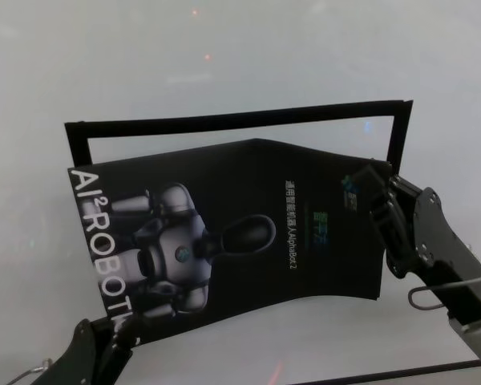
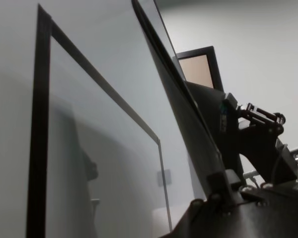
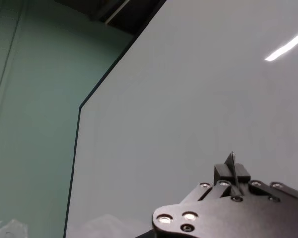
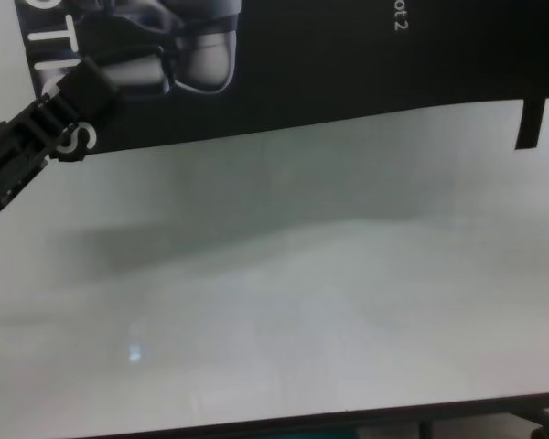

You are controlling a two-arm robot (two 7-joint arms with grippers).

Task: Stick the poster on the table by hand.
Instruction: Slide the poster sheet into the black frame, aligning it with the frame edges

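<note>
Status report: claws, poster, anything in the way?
Left claw shut on poster at its near-left corner; right claw shut on its far-right corner. Poster held over the table, not stuck. Black tape frame behind.

the table [image 1: 224,48] is a wide, plain white glossy top, with a thin dark front edge showing along the bottom of the chest view [image 4: 284,422]. directly on it lie narrow black strips [image 1: 240,120] forming a three-sided frame: one long strip along the far side, a short one down the left end and another down the right end. the surface inside the frame is bare white where it shows.
</note>
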